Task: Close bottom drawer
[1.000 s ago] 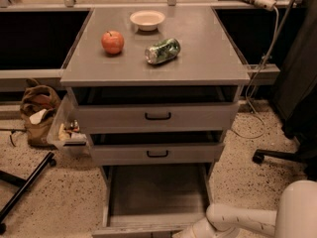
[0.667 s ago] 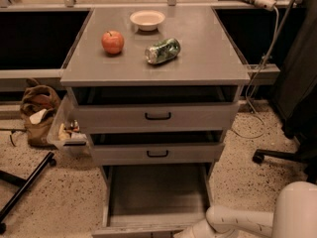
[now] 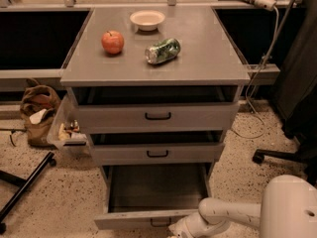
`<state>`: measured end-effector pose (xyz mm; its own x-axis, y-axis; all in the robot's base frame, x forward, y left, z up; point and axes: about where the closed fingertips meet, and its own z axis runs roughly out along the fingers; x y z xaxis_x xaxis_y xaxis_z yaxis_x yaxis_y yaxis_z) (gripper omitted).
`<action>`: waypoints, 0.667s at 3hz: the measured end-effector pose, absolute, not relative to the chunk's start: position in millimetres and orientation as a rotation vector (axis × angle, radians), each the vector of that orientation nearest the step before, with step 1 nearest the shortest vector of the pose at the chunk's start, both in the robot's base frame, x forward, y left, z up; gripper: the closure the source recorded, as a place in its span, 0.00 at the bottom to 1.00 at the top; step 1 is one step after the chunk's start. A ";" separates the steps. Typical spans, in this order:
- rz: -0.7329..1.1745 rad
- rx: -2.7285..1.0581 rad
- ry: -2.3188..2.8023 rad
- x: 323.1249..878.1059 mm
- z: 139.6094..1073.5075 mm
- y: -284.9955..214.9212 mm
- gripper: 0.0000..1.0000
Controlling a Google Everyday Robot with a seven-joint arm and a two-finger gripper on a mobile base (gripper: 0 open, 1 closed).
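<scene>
The bottom drawer is pulled far out of the grey cabinet, its flat grey tray empty and its front panel near the picture's lower edge. My white arm reaches in from the lower right. The gripper is near the front panel's middle, by the small handle, mostly cut off by the picture's edge. The two upper drawers with black handles stand slightly out.
On the cabinet top lie a red apple, a white bowl and a tipped green can. A brown bag and a plastic bin are on the left, a black chair base on the right, and a black leg at lower left.
</scene>
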<state>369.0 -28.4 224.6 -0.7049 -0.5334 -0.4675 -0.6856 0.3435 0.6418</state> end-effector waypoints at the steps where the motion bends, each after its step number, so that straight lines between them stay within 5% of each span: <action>1: 1.299 -1.112 2.423 369.2 224.2 -27.4 0.00; 2: 1.266 -1.134 2.387 398.4 234.0 -19.2 0.00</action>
